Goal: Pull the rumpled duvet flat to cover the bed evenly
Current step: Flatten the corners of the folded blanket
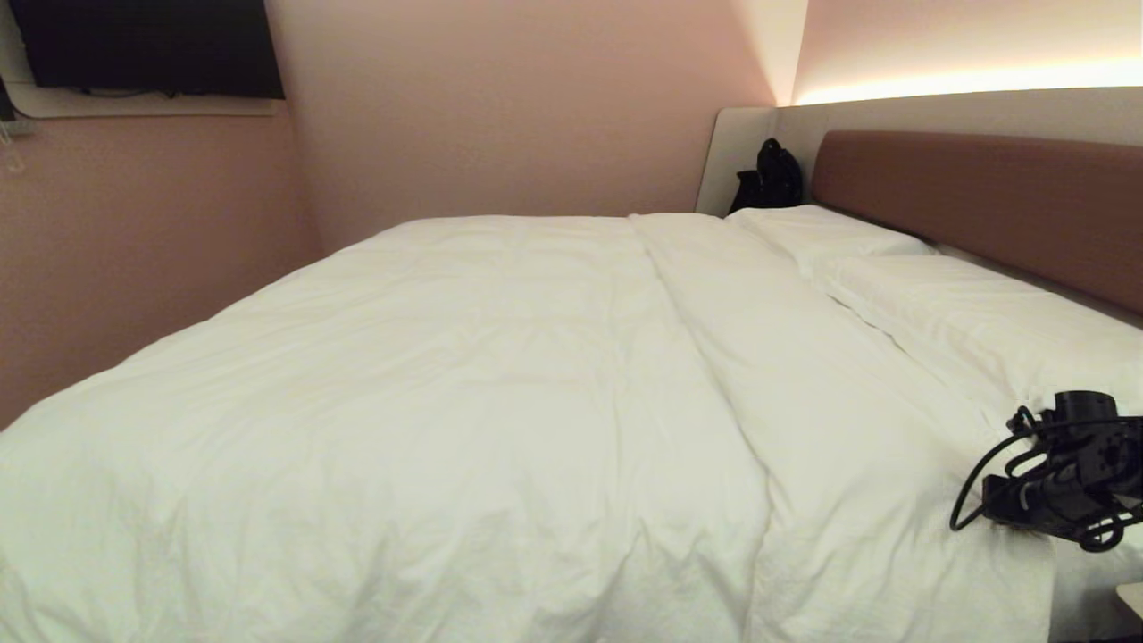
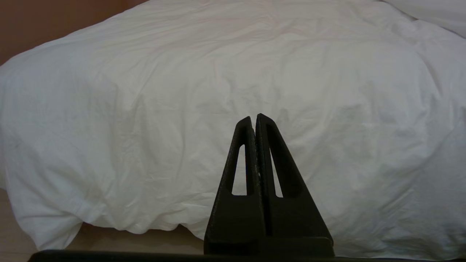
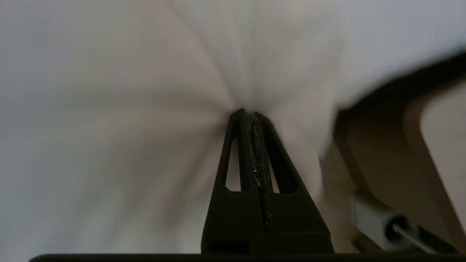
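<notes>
- Head view: duvet (image 1: 429, 402) spread over most of the bed (image 1: 978, 192), puffy with soft wrinkles, reaching the near edge and the left side.
- One long ridge in the duvet from the far end toward the near right; right of it, a flatter white band up to the pillows (image 1: 938, 295).
- Two pillows in a row against the brown headboard (image 1: 1000, 201), which sits in a pale surround.
- Black bag (image 1: 768, 177) in the far corner beside the headboard. Dark screen (image 1: 147, 45) on the wall, upper left.
- Right arm (image 1: 1063, 473) enters at lower right, cabling visible, over the near right corner of the bedding by the closest pillow. Its fingertips are not clear in this view.
- Left arm is not seen here.
- Left wrist view: left gripper (image 2: 254, 120) fully closed, fingers pressed together, nothing between them. It points at the duvet's hanging side, apart from the fabric.
- Duvet edge (image 2: 145, 225) hangs close to the pale floor (image 2: 109, 240); a dark gap shows beneath it.
- Right wrist view (blurred): right gripper (image 3: 247, 114) closed, with its tips at white fabric (image 3: 182, 109). Folds radiate from the tips, so it appears pinched on the cloth. Cannot tell whether this is duvet or sheet.
- Beside the gripper: rounded wooden furniture edge (image 3: 400, 127) and a white plug with cable (image 3: 375, 222).
</notes>
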